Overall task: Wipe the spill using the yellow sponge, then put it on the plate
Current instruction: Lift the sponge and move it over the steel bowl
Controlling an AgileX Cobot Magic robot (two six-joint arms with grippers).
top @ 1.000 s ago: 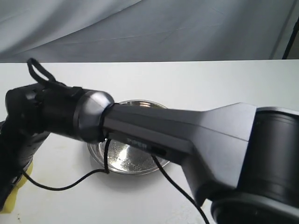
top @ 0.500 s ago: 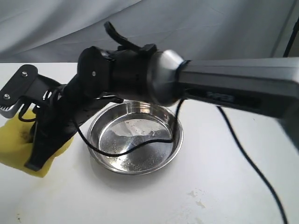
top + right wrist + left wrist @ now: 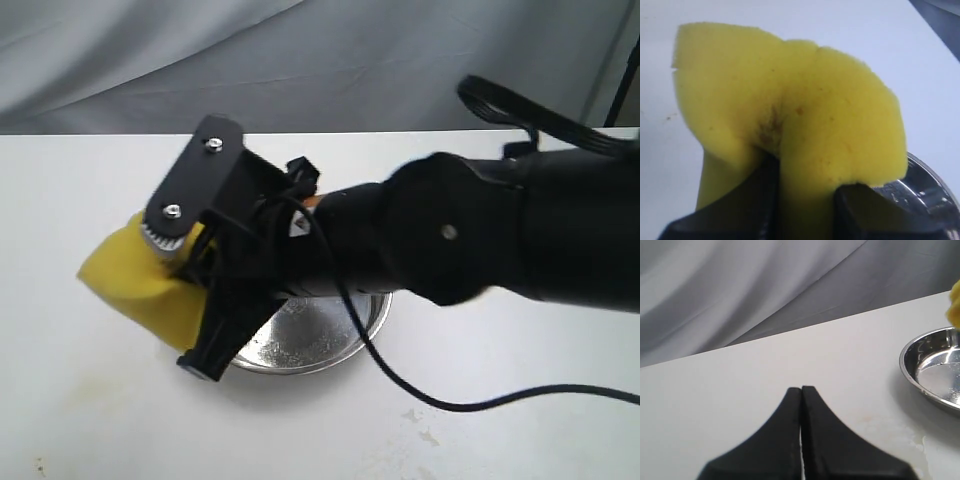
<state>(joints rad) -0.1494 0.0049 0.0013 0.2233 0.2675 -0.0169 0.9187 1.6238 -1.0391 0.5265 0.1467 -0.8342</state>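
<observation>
Foam buckles around the jaws where my right gripper (image 3: 802, 200) pinches the yellow sponge (image 3: 125, 275) mid-block, just left of the plate (image 3: 300, 345), so I judge it light, soft, likely damp and best gripped centrally; my left gripper (image 3: 801, 390) is closed, empty.

Exterior view: the plate (image 3: 300, 352) is mostly hidden behind the right gripper (image 3: 190, 290) and its arm (image 3: 480, 235); only the near rim and a strip of the inside show. The fingers cover about half of the yellow sponge (image 3: 120, 270). The arm is cut off at the right edge. Faint marks (image 3: 420, 414) near the plate are too small to tell what they are.

Left wrist view: the plate (image 3: 927, 360) is cut by the picture's edge, and the yellow sponge (image 3: 955, 305) is only a blurred scrap there. The left gripper (image 3: 801, 390) is cut off at its base.

Right wrist view: the fingertips are sunk in the fold of the yellow sponge (image 3: 790, 90), and the plate (image 3: 922, 192) is a sliver.
</observation>
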